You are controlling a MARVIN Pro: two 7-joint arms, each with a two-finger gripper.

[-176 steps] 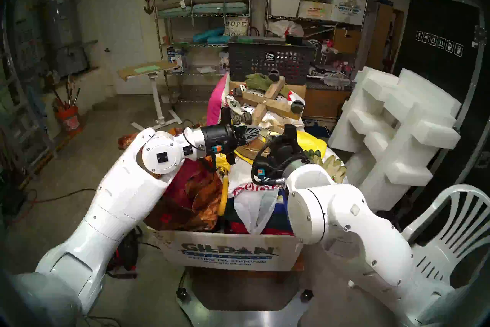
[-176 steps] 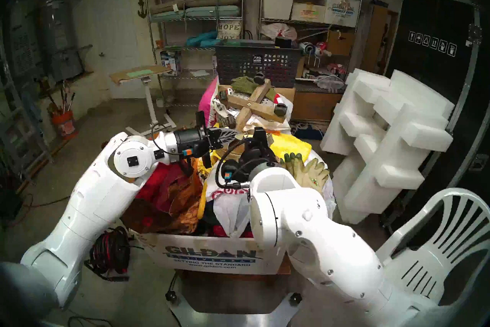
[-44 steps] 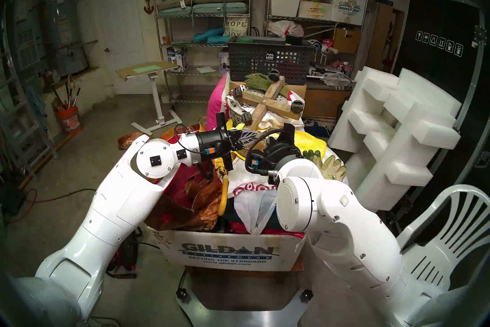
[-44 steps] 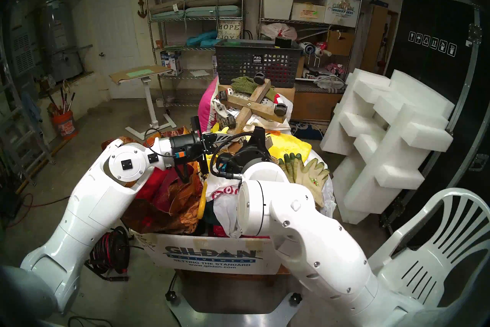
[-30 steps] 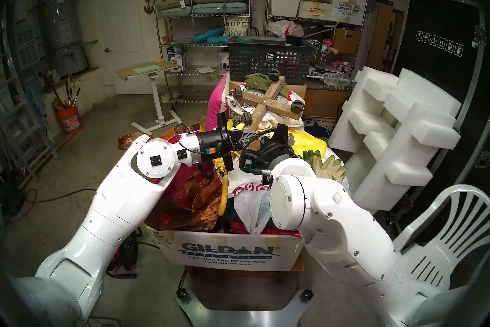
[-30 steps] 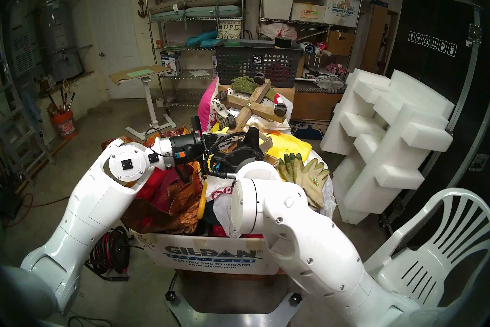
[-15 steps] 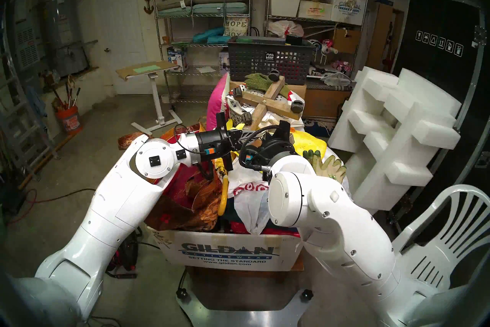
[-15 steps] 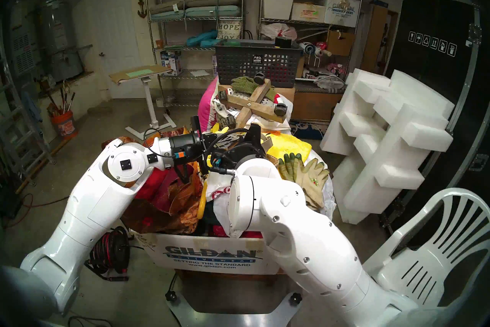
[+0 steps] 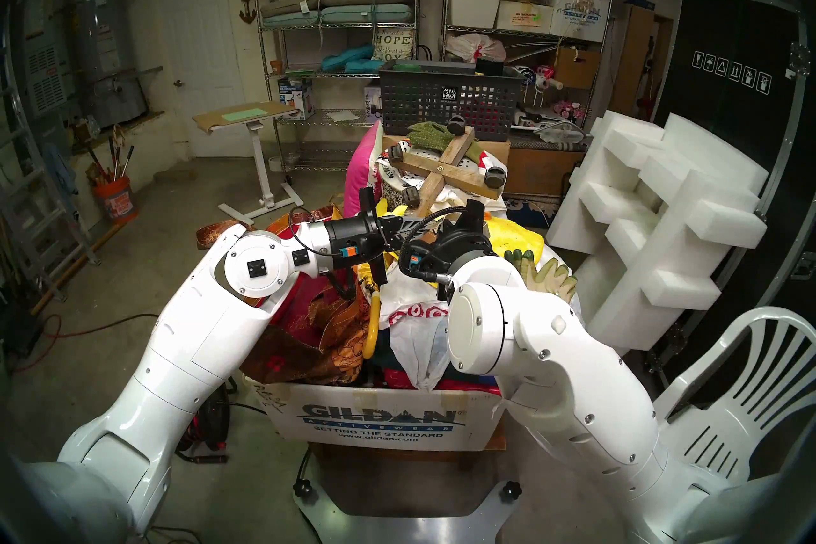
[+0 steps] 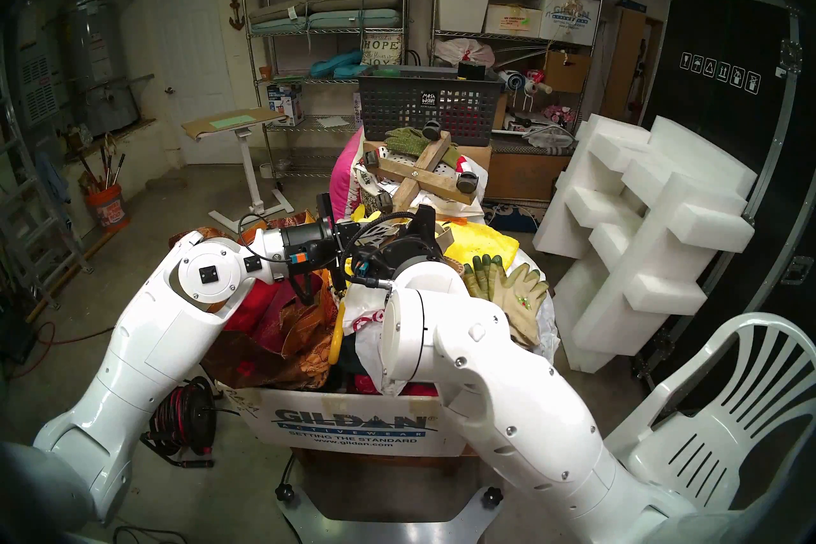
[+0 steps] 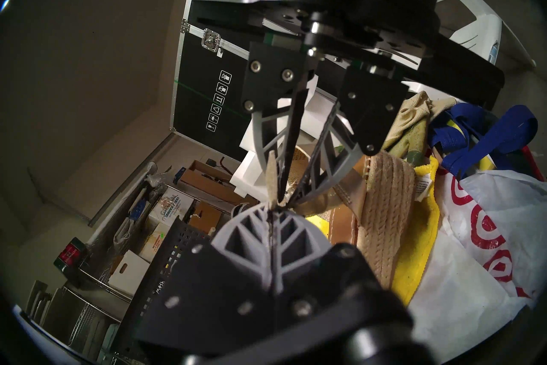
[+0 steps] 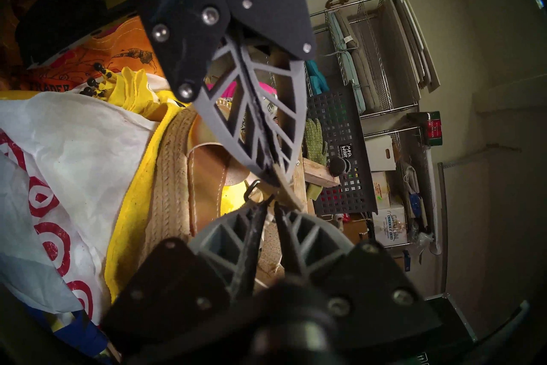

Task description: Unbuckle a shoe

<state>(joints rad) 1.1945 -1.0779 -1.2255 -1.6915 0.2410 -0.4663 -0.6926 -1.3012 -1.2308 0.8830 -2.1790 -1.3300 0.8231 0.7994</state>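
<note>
The shoe [image 11: 384, 207] lay on its side on top of the heap in the box [image 9: 379, 419]. Its rope sole rested against a yellow cloth [image 11: 420, 237], just beside a white bag [image 11: 488, 237] with red rings. The gloves [image 9: 547, 274] lay near it, toward the robot's right.

The left gripper [image 12: 273, 174] reached in level over the shoe. Its fingers [image 12: 236, 130] were pressed together and clamped on the thin strap [image 11: 271, 174], whose tan end stuck out past the tips. The small metal buckle [image 12: 251, 188] hung just beside that pinch, on the shoe's side of it.

The right gripper [image 12: 273, 203] met the left one nearly tip to tip at the strap. A narrow gap ran between its fingers [image 12: 299, 232] along their length, and the tips came close together right at the strap, next to the buckle. Whether they pinched the strap or only touched it could not be told from either wrist view.

In the head views the right wrist hid the meeting point, and only a sliver of the shoe showed beyond it.
</note>
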